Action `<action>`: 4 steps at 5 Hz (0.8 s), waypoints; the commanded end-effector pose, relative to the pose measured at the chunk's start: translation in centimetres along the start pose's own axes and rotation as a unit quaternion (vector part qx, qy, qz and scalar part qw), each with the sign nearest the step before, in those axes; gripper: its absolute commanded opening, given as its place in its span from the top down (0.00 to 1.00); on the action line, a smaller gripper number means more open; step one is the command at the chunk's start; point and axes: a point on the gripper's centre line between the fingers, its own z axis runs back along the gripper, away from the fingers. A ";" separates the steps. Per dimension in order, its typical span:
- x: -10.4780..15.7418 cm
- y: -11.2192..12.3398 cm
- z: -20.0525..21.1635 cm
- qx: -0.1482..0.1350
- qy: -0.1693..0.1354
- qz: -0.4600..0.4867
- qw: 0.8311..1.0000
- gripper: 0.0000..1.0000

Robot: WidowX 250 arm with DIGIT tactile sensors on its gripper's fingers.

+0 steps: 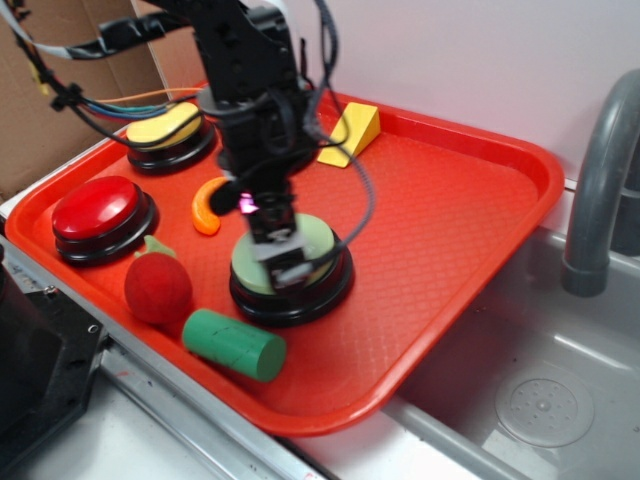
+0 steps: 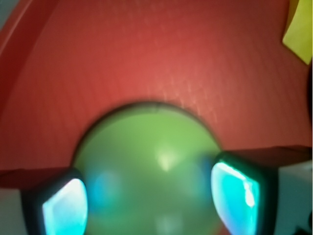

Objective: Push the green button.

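The green button [image 1: 322,243], a pale green dome on a black round base, sits in the middle of the red tray [image 1: 450,200]. My gripper [image 1: 283,262] points straight down onto the dome's top, and its tips seem to rest on it. In the wrist view the green button [image 2: 146,161] fills the lower middle, blurred and very close. The gripper [image 2: 151,200] is open there, and its two glowing cyan fingertips [image 2: 234,193] stand wide apart over the dome with nothing grasped between them.
On the tray are a red button [image 1: 95,208], a yellow button [image 1: 165,125], an orange crescent [image 1: 207,205], a red strawberry toy [image 1: 157,285], a dark green cylinder [image 1: 235,343] and a yellow wedge [image 1: 352,135]. A sink [image 1: 540,390] and grey faucet [image 1: 600,190] lie to the right.
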 end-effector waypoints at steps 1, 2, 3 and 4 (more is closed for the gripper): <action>0.2 -0.1 6.8 -0.003 -0.030 0.020 0.999 0.00; 0.2 0.0 7.1 -0.003 -0.026 0.024 0.999 0.00; -0.2 0.6 8.0 -0.009 -0.025 0.043 0.999 0.00; -0.8 0.9 8.4 -0.015 -0.019 0.060 0.998 0.00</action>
